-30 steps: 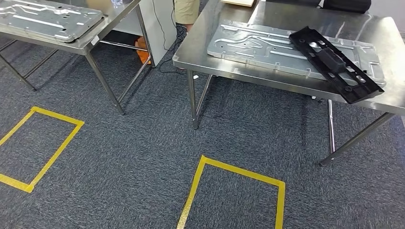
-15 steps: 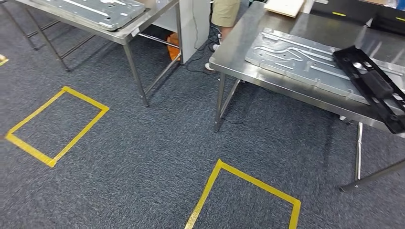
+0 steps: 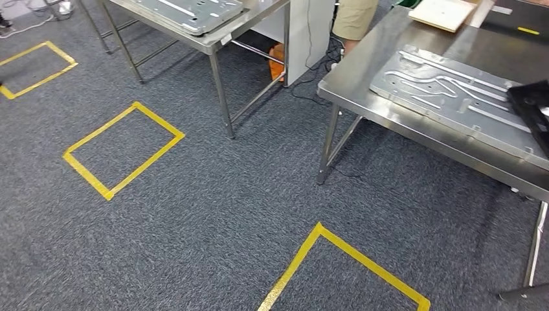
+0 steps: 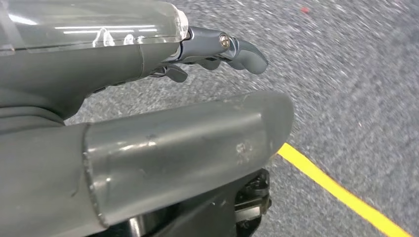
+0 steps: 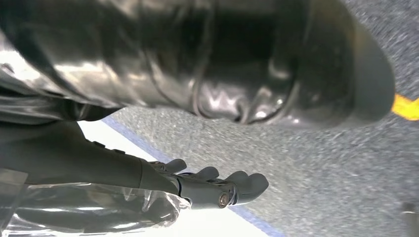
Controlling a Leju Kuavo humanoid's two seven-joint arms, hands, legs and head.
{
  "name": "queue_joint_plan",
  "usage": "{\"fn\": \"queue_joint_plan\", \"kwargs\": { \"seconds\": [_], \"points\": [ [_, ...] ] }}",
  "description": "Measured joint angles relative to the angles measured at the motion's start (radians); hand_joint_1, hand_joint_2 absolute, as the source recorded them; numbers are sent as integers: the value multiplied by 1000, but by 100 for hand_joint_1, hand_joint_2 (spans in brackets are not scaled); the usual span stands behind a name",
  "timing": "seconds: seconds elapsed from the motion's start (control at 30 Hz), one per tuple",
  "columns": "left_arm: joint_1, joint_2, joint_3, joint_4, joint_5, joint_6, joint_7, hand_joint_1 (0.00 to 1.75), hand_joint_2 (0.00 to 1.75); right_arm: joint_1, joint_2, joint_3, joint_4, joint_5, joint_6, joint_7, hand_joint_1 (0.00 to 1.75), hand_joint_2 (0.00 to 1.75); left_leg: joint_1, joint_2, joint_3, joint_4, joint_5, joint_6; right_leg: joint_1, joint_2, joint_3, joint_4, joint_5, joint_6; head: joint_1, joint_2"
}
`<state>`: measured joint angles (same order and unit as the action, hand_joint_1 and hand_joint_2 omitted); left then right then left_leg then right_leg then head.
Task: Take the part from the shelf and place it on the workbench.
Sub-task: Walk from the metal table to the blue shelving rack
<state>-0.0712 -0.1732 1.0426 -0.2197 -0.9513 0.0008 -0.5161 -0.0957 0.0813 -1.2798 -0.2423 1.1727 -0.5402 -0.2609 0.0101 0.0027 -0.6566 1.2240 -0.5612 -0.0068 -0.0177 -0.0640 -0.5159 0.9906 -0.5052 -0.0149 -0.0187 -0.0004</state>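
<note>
Hands empty: left hand [image 4: 217,52] fingers slightly curled, right hand [image 5: 212,190] likewise; no writing legible.

left robot hand [image 4: 217,54] just hanging over grey carpet [image 4: 356,79], fingers loose and empty, yellow tape line [image 4: 341,195] below

A black flat part [image 3: 532,110] lies at the right edge of the head view, cut off by the frame. It rests partly on top of a ribbed silver metal panel [image 3: 447,94], which lies flat on a stainless steel worktop [image 3: 362,84] with thin legs.
</note>
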Motion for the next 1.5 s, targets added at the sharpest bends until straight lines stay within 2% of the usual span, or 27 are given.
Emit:
{"fn": "queue_joint_plan", "kwargs": {
  "seconds": [0.07,0.13,0.23,0.3,0.37,0.43,0.47,0.5,0.53,0.6,0.67,0.73,0.8,0.87,0.93,0.97,1.03,1.1,1.13,1.17,1.23,1.27,1.33,1.37,1.43,1.47,1.5],
  "points": [
    [-2,0,0,0,0,0,0,0,0,0,1,1,1,0,0,0,0,0,-7,45,79,-151,63,15,4,-21,8,0,-5,5,0,0],
    [-6,1,0,0,0,0,-1,0,0,-1,2,1,1,1,0,0,0,0,-16,76,119,-232,84,29,5,-41,15,-1,-9,15,0,0],
    [-3,1,0,0,0,0,-1,0,0,-6,2,3,2,1,0,-1,0,0,-17,46,120,-248,92,43,4,-62,27,-8,-11,32,0,0],
    [-2,0,0,0,0,0,0,0,0,-7,2,4,2,2,0,-2,0,0,-9,23,128,-266,107,53,4,-21,15,28,-43,40,1,0],
    [-4,-1,0,0,0,0,1,0,0,-4,1,6,2,3,0,-2,0,0,-7,0,130,-273,114,59,2,40,-41,147,-110,43,2,0],
    [-4,-1,0,0,0,0,2,0,0,0,1,6,2,3,0,-1,0,0,-9,-28,128,-269,114,60,1,59,-105,265,-147,44,2,0],
    [-3,-1,0,0,0,0,3,0,0,1,1,6,2,3,0,-1,0,0,-10,-43,128,-266,113,60,2,61,-118,278,-137,44,2,0],
    [-3,-1,0,0,0,0,4,0,0,2,1,7,2,3,0,-1,0,0,-10,-59,128,-263,111,58,2,64,-110,248,-104,42,2,0],
    [-3,-1,0,0,0,0,5,0,0,3,1,7,2,3,0,-1,0,0,-10,-73,129,-259,109,56,2,73,-84,181,-60,40,2,0],
    [-2,-2,0,0,0,0,6,0,0,2,1,7,2,3,0,0,0,0,-10,-97,128,-250,104,50,2,118,-31,49,4,33,2,0],
    [-3,-3,0,0,-1,1,8,0,0,2,0,8,2,4,0,-1,0,0,-11,-115,121,-245,102,41,4,142,-14,7,16,26,2,0],
    [-1,-3,0,0,-1,1,10,0,0,0,1,11,2,6,0,-1,0,0,-10,-127,115,-244,103,31,5,121,-13,4,20,15,2,0],
    [0,-3,0,0,-3,2,12,0,0,0,2,14,3,8,0,0,0,0,-11,-90,97,-205,76,22,3,96,-10,-3,23,1,1,0],
    [-3,-3,0,0,-3,2,12,0,0,3,2,16,3,11,0,0,0,0,-10,-33,41,-84,8,13,3,67,-9,-7,23,-8,0,0],
    [-4,-3,0,0,-4,2,12,0,0,6,2,16,3,13,0,0,0,0,-5,-13,-23,46,-46,6,5,36,-10,-6,21,-11,0,0],
    [-3,-3,0,0,-4,2,13,0,0,6,2,16,3,14,0,0,0,0,-3,-10,-34,69,-47,4,6,22,-11,-5,20,-10,0,0],
    [1,-3,0,0,-4,2,13,0,0,6,2,16,3,14,0,0,0,0,-1,3,15,-21,5,6,6,-4,-9,-5,17,-8,0,0],
    [-1,-3,0,0,-4,2,13,0,0,5,3,17,3,14,0,0,0,0,-6,47,101,-177,60,16,9,-29,-4,-4,14,-2,0,0],
    [-3,-3,0,0,-4,2,13,0,0,5,4,17,3,14,0,0,0,0,-9,63,127,-225,74,21,10,-39,-1,-3,12,3,0,0],
    [-5,-3,0,0,-4,2,13,0,0,5,4,17,3,14,0,0,0,0,-12,70,136,-246,77,25,11,-49,2,-3,10,9,0,0],
    [-3,-2,0,0,-4,3,13,0,0,0,5,18,3,15,0,1,0,0,-12,47,136,-251,83,34,11,-65,8,-7,10,23,0,0],
    [-1,-1,0,0,-4,3,13,0,0,-3,5,19,3,15,0,1,0,0,-10,36,138,-257,88,38,9,-55,10,-4,6,28,1,0],
    [0,-1,0,0,-5,4,14,0,0,-4,6,21,3,17,0,1,0,0,-3,15,142,-269,101,51,5,0,-12,53,-37,36,1,0],
    [-1,-1,0,0,-7,6,14,0,0,-2,6,22,3,17,0,1,0,0,-4,6,140,-270,104,54,2,31,-39,114,-73,38,1,0],
    [-2,-2,0,0,-9,7,15,0,0,3,6,24,4,17,0,1,0,0,-6,-20,136,-268,106,57,0,55,-105,247,-129,40,2,0],
    [-2,-2,0,0,-9,8,16,0,0,5,6,24,5,17,0,1,0,0,-7,-34,136,-267,106,57,0,58,-125,280,-130,40,2,0],
    [-1,-2,0,0,-10,8,17,0,0,6,6,25,5,17,0,1,0,0,-8,-50,136,-264,105,57,0,60,-128,274,-110,40,2,0]
  ]
}}
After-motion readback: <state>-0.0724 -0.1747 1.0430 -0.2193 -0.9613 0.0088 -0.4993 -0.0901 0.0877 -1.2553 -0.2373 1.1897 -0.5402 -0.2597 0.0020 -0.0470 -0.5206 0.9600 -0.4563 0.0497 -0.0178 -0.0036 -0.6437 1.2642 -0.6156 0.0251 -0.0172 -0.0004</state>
